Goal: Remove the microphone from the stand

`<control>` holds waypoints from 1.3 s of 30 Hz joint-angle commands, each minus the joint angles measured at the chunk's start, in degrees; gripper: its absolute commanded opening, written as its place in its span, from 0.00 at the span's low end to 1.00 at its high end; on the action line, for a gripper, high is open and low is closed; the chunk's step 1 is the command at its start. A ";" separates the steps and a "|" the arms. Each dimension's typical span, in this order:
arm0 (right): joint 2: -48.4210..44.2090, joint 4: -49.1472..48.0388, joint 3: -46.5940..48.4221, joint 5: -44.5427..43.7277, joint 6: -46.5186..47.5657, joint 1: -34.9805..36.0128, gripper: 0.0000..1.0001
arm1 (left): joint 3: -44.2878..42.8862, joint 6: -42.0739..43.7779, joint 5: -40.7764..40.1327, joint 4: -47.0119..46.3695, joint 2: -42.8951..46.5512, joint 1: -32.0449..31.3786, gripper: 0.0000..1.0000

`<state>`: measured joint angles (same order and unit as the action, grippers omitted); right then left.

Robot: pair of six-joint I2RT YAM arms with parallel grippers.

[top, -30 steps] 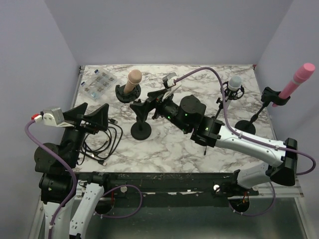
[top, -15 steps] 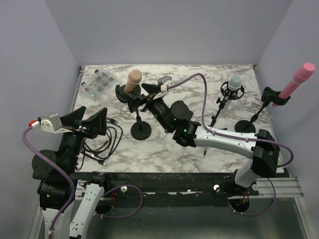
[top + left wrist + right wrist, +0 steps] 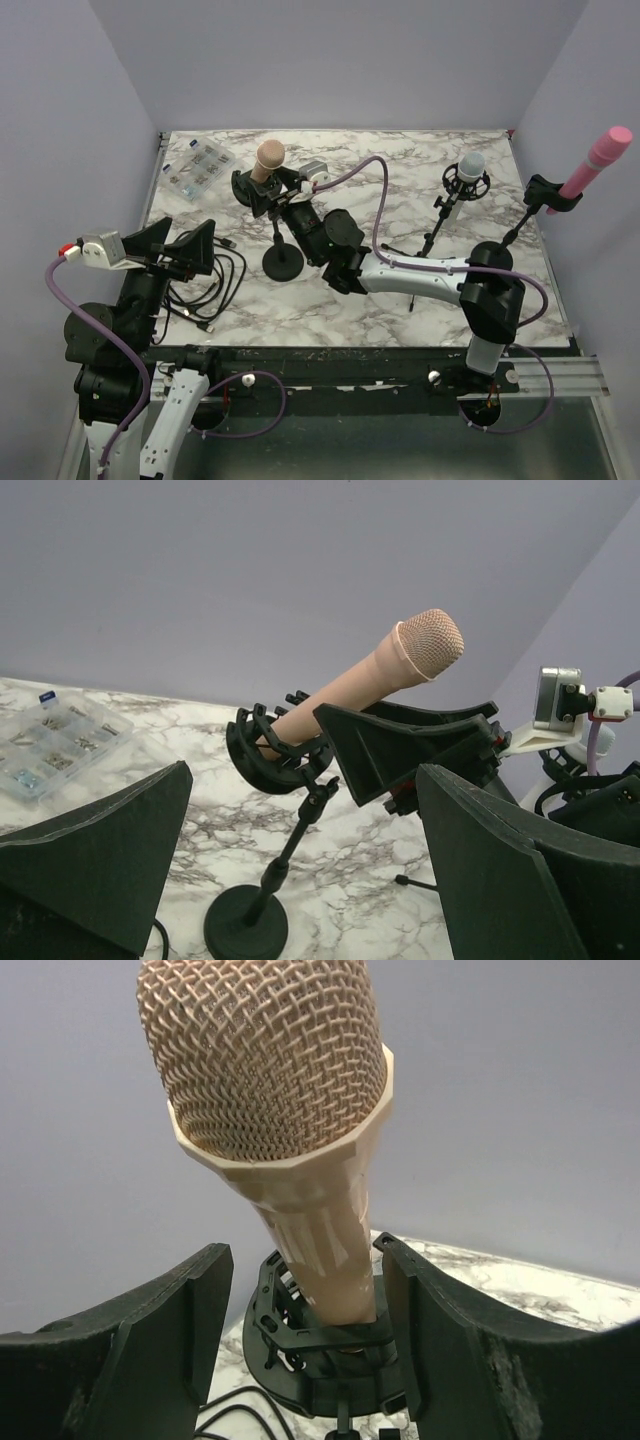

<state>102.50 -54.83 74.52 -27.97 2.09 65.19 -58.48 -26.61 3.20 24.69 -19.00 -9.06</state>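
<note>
Now advanced, right fingers (image 3: 150, 1360) spread, flanking the microphone (image 3: 300, 1160)

A robot lab cell: marble-patterned table (image 3: 420, 150) boxed in by plain lavender walls (image 3: 330, 60).

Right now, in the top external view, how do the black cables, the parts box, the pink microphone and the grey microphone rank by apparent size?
1. black cables, the widest spread
2. parts box
3. pink microphone, long but thin, so its place against the box is unsure
4. grey microphone, clearly smallest
</note>
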 commanded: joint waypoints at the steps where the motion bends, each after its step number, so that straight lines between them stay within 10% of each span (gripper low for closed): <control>1: 2.64 -6.39 3.02 -3.43 4.37 0.36 0.68 | -1.11 0.42 -0.83 1.32 0.60 0.27 0.99; 24: 2.85 -9.74 5.65 -3.23 11.33 0.37 0.20 | -0.76 -1.34 0.36 0.88 -0.50 0.27 0.99; 39: -5.89 26.66 25.10 -1.43 9.35 0.32 0.01 | 0.38 -3.03 1.85 -1.02 -2.22 0.27 0.99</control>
<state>99.74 -42.94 93.01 -29.58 12.53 65.19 -58.46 -28.73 3.70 25.36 -20.60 -9.06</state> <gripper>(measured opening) 0.431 0.980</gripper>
